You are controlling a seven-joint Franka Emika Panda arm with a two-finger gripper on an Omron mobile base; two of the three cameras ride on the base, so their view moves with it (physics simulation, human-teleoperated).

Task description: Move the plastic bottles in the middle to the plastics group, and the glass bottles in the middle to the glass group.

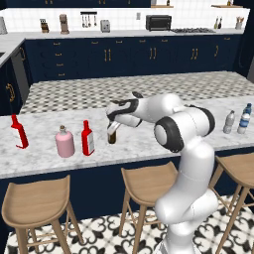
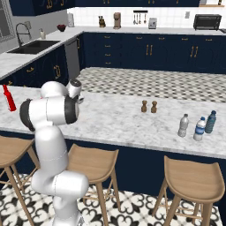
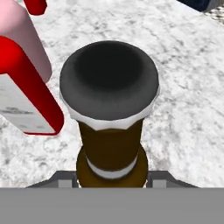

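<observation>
On the marble counter [image 1: 149, 141], at about three o'clock from the nearer red bottle [image 1: 88, 138], stands the brown bottle [image 1: 112, 133], clasped around the body by the gripper [image 1: 113, 123], apparently for carrying over to the glass group. Close at nine o'clock: that red bottle, the pink flask [image 1: 64, 142] and a second red bottle [image 1: 19, 132], leaving little room for setting down; front edge near at six o'clock, broad free counter toward three o'clock up to the clear bottles [image 1: 236, 121].

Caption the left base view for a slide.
The tool closed around a brown bottle on the marble counter, right of a red bottle.
</observation>
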